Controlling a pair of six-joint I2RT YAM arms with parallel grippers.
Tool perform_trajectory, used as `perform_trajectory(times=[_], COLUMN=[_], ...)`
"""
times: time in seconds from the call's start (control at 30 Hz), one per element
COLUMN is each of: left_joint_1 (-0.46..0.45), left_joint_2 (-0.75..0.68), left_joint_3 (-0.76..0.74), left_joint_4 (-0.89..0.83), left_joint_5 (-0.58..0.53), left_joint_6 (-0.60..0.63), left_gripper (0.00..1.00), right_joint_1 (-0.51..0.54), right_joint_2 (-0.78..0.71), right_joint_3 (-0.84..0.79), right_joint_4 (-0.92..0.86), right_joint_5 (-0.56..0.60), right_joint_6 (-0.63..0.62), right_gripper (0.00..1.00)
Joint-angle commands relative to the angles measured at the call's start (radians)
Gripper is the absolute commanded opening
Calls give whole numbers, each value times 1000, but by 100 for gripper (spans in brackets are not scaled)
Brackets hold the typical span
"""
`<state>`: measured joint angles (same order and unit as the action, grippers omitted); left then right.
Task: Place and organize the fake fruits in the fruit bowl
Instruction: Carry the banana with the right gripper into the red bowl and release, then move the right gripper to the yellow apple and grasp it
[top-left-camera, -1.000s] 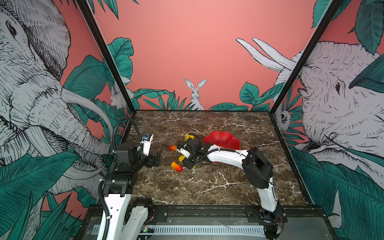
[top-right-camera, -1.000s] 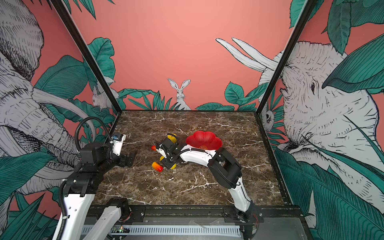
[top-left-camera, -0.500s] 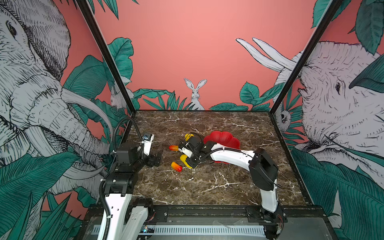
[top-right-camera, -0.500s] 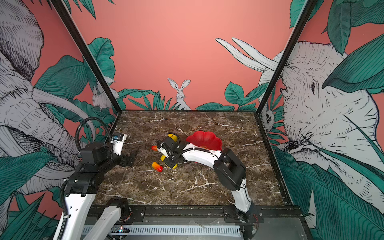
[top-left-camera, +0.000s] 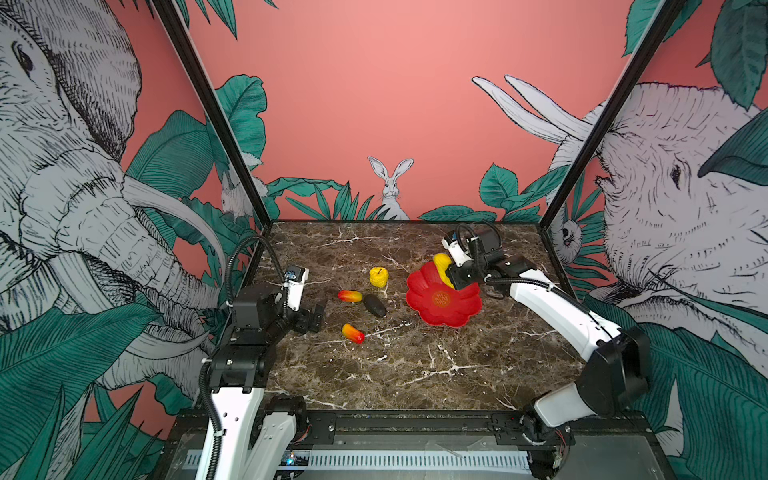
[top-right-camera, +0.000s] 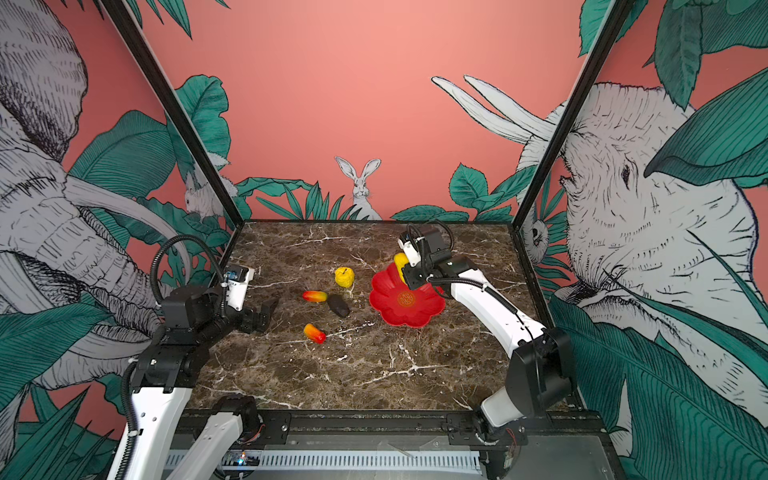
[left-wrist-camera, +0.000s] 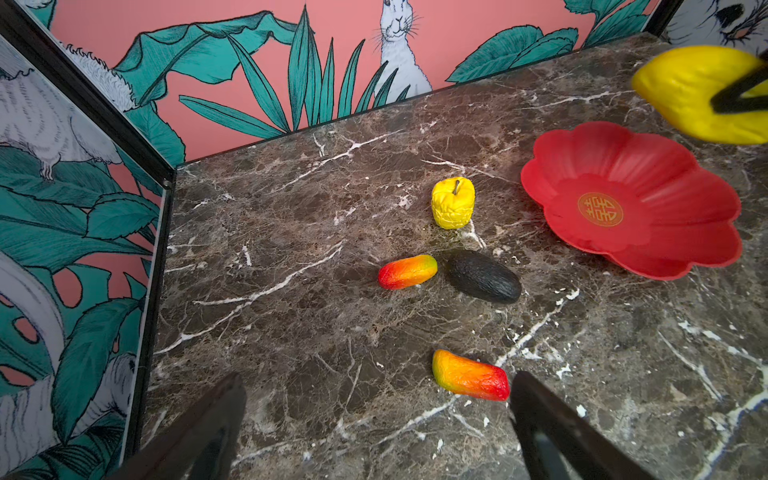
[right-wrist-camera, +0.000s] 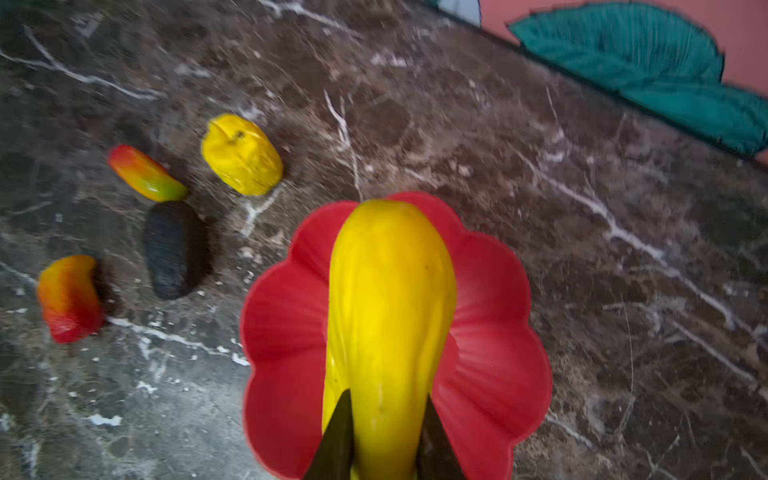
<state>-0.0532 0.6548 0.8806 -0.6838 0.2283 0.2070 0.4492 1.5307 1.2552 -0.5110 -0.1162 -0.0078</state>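
Well, in both top views the right gripper (top-left-camera: 452, 277) is clamped on the yellow oblong (top-left-camera: 441, 262) and holds it tilted in the air over the far rim of the red, flower-shaped fruit bowl (top-left-camera: 428, 311), whose gold centre mark is in plain sight. On the marble table (top-left-camera: 415, 374), left of the bowl, sit the bumpy yellow fruit (top-left-camera: 378, 277), the farther mango (top-left-camera: 350, 296) with the dark oval (top-left-camera: 375, 306) just beside it, and the nearer mango (top-left-camera: 353, 333) a little apart from them. The left gripper (top-left-camera: 316, 314) hangs low near the table's left edge. From the left wrist view its fingers (left-wrist-camera: 552, 432) stand wide apart with nothing between them, and the nearer mango lies on the marble just ahead of one tip. From the right wrist view, which is blurred, two dark fingers pinch the oblong's end, and the bowl's red petals spread out behind the fruit.
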Motion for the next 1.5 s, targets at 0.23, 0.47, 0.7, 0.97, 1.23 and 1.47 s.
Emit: perform_trajectory(times=[0.23,0.47,0.7,0.97,1.23,1.47], left_joint_1=[7,7,7,8,7,7], left_joint_2=[-19,-25,-35,-41,-46,-46], left_joint_3=[-19,-20,-23,-25,-27,-27], left_joint_4=[23,25,27,28,27,27], left_joint_5=[24,29,33,33,29,37], left_joint_6=[3,3,2,1,0,0], left_gripper=[100,100,100,100,100,100], right_joint_1=[-89,-90,-92,-92,-64,77], right_joint_2=[182,269,300,269,170,106], right_joint_3=[-90,-63,-43,-54,-8,117], right_joint_4=[161,188,195,174,73,-9], right_joint_5=[-36,-7,13,22,74,86], right_joint_6=[-12,-3,11,4,-34,-58], right_gripper=[4,3,17,39,62,99])
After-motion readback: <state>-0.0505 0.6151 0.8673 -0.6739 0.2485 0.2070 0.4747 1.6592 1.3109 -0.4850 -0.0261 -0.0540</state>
